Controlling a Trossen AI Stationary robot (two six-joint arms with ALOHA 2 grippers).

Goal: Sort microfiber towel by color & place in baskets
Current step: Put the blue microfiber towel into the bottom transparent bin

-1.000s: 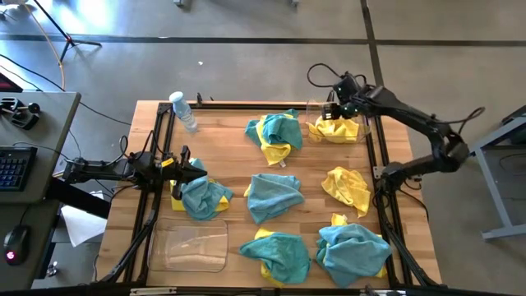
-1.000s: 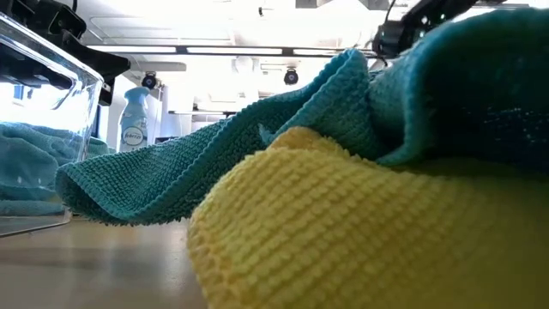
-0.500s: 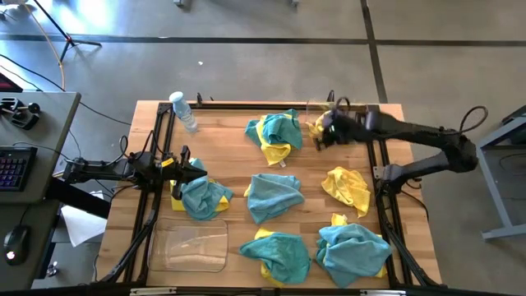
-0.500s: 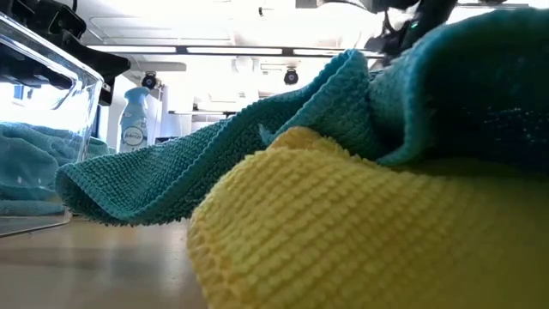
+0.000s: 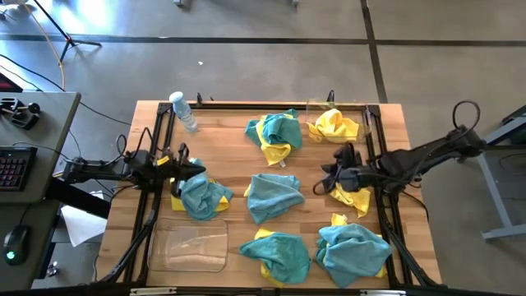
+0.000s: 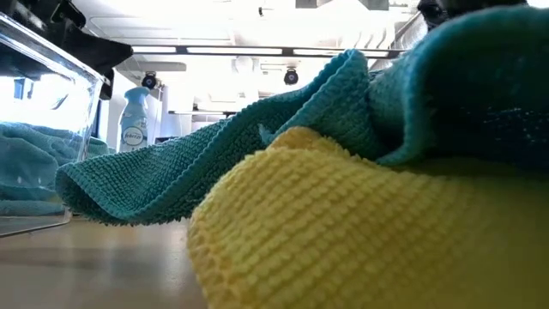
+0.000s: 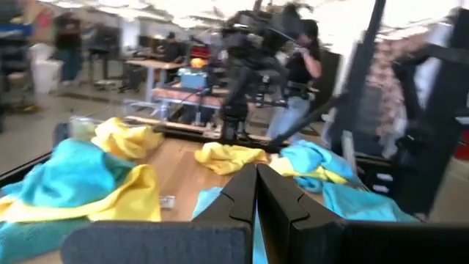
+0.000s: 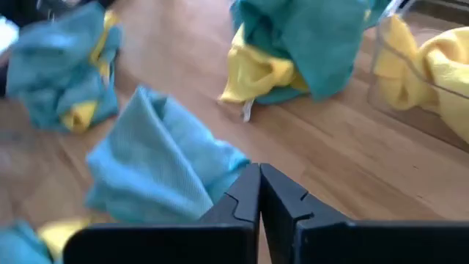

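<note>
The right gripper (image 5: pixel 329 177), fingers together and empty, is held over the table (image 5: pixel 230 144) beside a loose yellow towel (image 5: pixel 352 191), while another yellow towel (image 5: pixel 335 125) lies in the far basket (image 5: pixel 367 123), and the left gripper (image 5: pixel 191 170) is closed at a teal towel (image 5: pixel 204 197).

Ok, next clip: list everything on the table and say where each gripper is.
Teal towels: five, teal, mostly piled with yellow ones.
Yellow towels: one alone at the right edge, one in the far basket, others under teal ones.
Far basket: one, clear, far right corner.
Near basket: one, clear, near left.
Spray bottle: one, pale blue, far left corner.
Left gripper: shut, by the left pile.
Right gripper: shut, empty, over the lone yellow towel.
</note>
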